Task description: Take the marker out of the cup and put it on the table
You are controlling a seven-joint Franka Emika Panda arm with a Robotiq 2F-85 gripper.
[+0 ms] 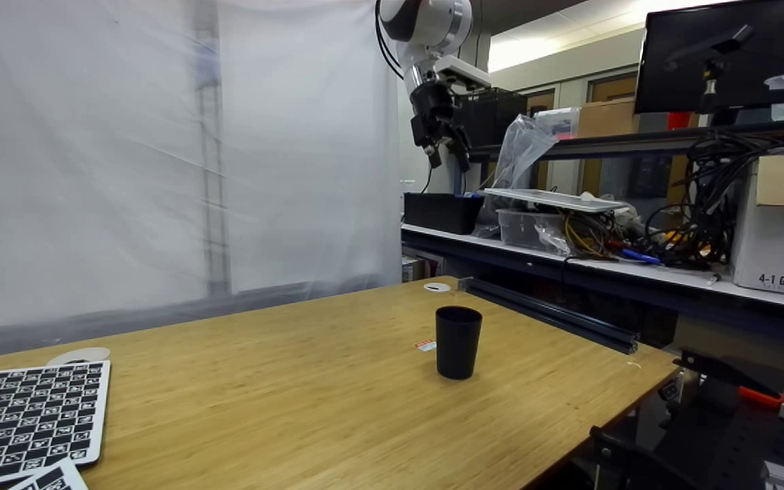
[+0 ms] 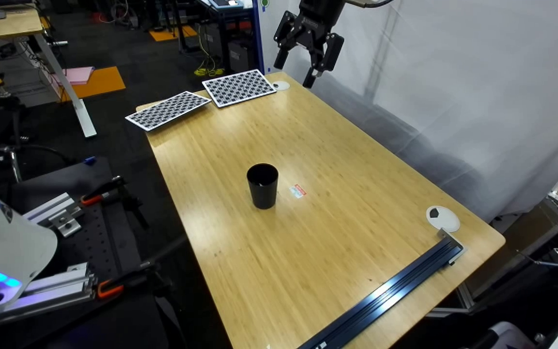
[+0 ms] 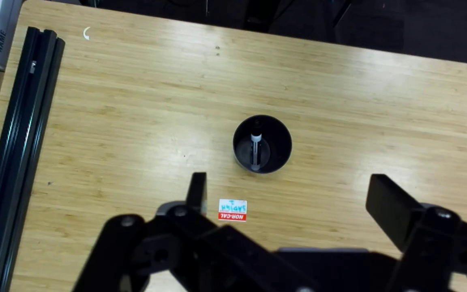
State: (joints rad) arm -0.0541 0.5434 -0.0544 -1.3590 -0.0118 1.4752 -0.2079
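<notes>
The black cup (image 1: 458,344) stands upright on the wood-grain table (image 1: 263,381); it also shows in an exterior view (image 2: 262,191) and in the wrist view (image 3: 280,142). The marker (image 3: 255,152) lies inside the cup, leaning on its wall, with a dark upper end and a grey-white body. It is hidden by the cup wall in an exterior view, and barely shows as a light spot in the cup's mouth in an exterior view. My gripper (image 3: 288,176) is open and empty, high above the table and apart from the cup; both exterior views show it (image 1: 449,162) (image 2: 293,76).
A black metal rail (image 2: 380,300) lies along one table end. Checkered boards (image 2: 239,87) lie at the opposite end. A flat red-white label (image 3: 232,210) is beside the cup. A cluttered shelving bench (image 1: 671,272) stands past the rail. A white curtain (image 1: 310,136) hangs along a long side.
</notes>
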